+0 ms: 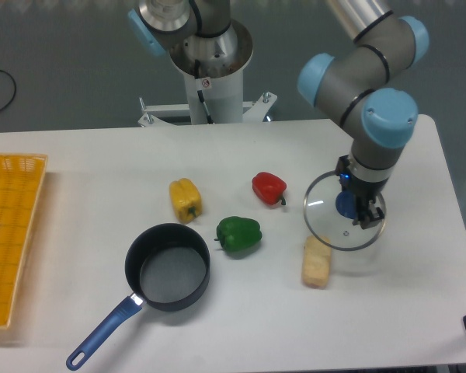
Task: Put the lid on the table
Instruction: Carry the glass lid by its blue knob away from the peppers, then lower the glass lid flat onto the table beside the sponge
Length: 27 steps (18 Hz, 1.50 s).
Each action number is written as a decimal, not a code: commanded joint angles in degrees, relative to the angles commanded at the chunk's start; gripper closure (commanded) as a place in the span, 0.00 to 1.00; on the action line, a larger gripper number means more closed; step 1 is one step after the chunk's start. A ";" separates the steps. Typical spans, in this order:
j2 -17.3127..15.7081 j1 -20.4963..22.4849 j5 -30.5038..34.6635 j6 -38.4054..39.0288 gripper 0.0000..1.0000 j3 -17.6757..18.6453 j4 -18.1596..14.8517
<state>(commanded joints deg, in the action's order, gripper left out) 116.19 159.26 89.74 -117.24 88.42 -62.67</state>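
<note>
The lid [326, 224] is a round clear glass disc with a thin metal rim and a blue centre knob [344, 205]. It is at the right of the white table [101, 148]. My gripper [363, 208] comes straight down from above and is shut on the knob. The lid stays roughly level and low over the tabletop, with a faint shadow at its lower right. Its rim is clear of the table. The open dark saucepan [168, 267] with a blue handle stands far to the left of the lid.
A pale bread-like block [316, 263] lies right at the lid's near-left rim. A red pepper [269, 187], a green pepper [238, 234] and a yellow pepper [186, 199] lie mid-table. A yellow gridded tray [8, 233] sits at the left edge. The robot base [210, 85] stands behind.
</note>
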 joint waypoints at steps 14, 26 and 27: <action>5.72 0.88 0.00 -1.15 0.37 -2.20 4.84; 6.95 2.20 0.00 -3.96 0.37 -2.11 5.98; 7.21 2.20 0.00 -3.96 0.37 -2.11 6.16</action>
<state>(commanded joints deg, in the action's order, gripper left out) 123.40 161.46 89.74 -121.20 86.31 -56.52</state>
